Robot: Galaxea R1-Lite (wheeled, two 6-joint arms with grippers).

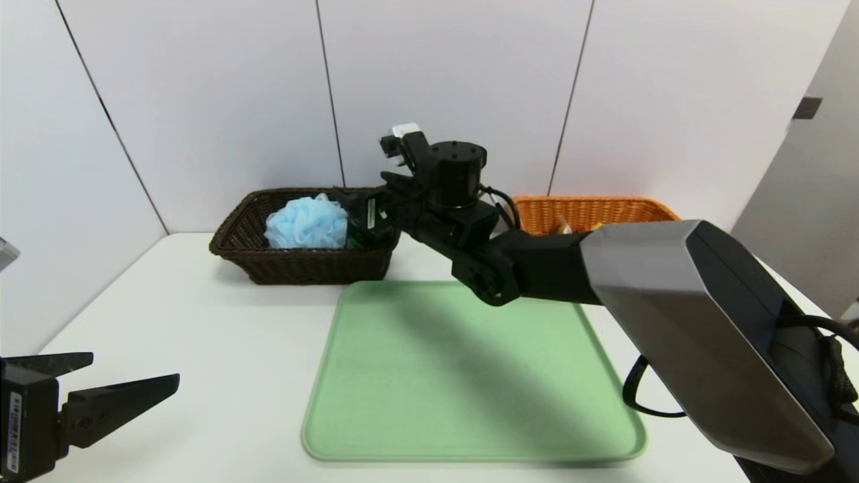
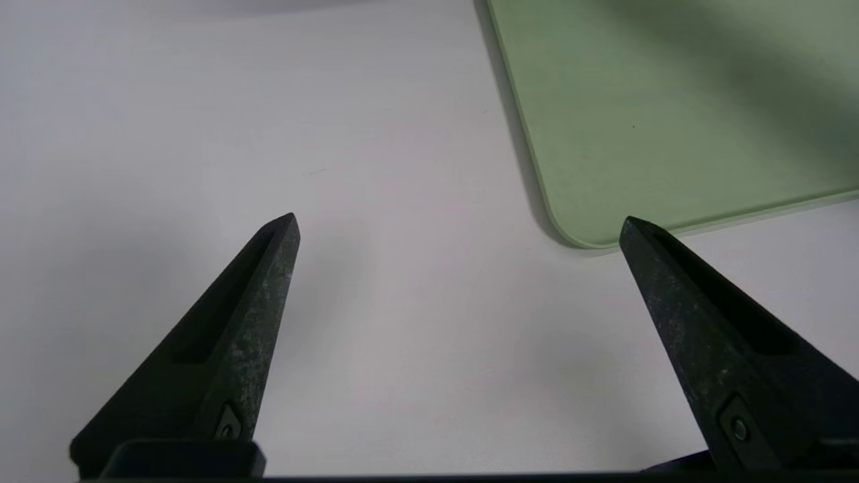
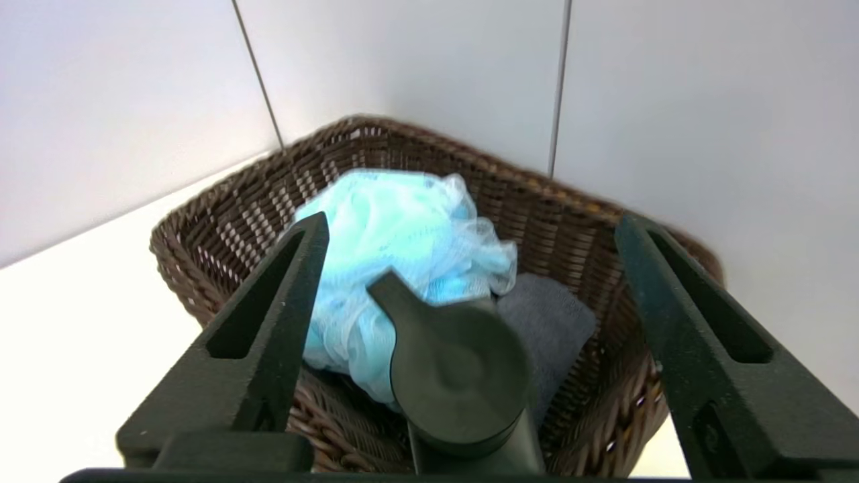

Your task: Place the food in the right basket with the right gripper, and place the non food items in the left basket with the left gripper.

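Observation:
My right gripper [image 1: 359, 211] reaches across to the dark brown left basket [image 1: 231, 235] at the back left and hangs over its right end, jaws open. The dark green pump bottle [image 3: 456, 369] stands between the jaws, touching neither. In the basket [image 3: 221, 228] beside it lie the light-blue bath puff [image 3: 402, 228] and the dark grey towel [image 3: 550, 322]. The puff [image 1: 307, 221] shows above the rim in the head view. The orange right basket [image 1: 590, 211] stands at the back right, and a pale and yellow bit of food [image 1: 564, 228] peeks out behind my arm. My left gripper [image 1: 134, 369] is parked open at the table's front left.
A pale green tray [image 1: 470, 376] lies bare in the middle of the white table, its corner [image 2: 570, 228] close to my left gripper [image 2: 460, 220]. White wall panels stand right behind both baskets. My right forearm stretches over the tray's right side.

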